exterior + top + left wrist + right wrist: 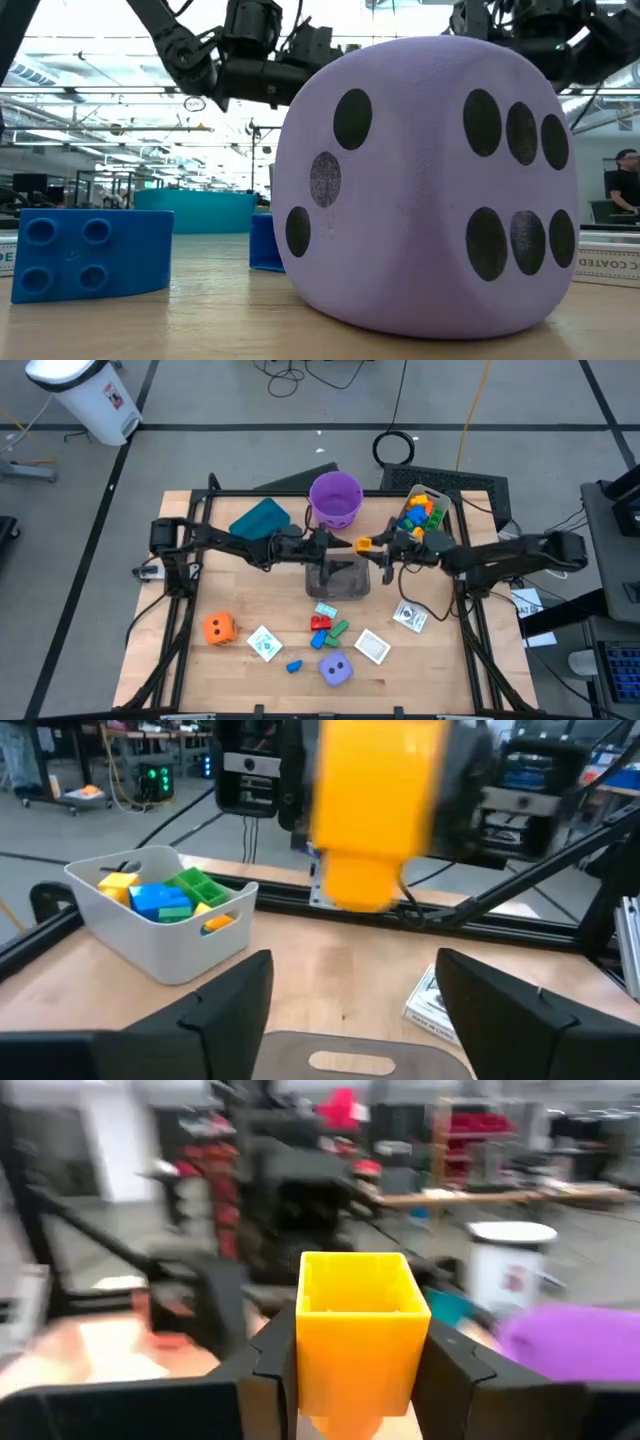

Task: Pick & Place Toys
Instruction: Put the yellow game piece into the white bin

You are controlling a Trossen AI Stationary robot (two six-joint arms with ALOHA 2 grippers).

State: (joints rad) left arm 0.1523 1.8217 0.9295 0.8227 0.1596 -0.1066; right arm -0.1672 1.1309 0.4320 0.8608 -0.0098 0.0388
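Observation:
A yellow block (360,1325) hangs in the air over the middle of the table, with my right gripper (362,1335) shut on it. In the high view the block (363,544) sits just above a dark grey tub (338,578). My left gripper (355,975) faces the block (375,810) from the table's left, open, with nothing between its fingers. Loose toys lie on the near half of the table: an orange die (218,627), a purple die (335,670), red, green and blue blocks (326,628) and white cards (372,646). My right gripper pinches the yellow block between its two fingers, by two opposite side walls (310,1350). The fingers come in level from the table's right side. The block is lifted clear of the table, its hollow end up and a narrower stub (355,885) pointing down.
A purple bucket (335,498) and a teal bin (260,520) stand at the far edge. A pale tub with coloured blocks (420,515) is at the far right. A black frame (190,610) runs around the table. In the low view the purple die (420,190) fills the foreground.

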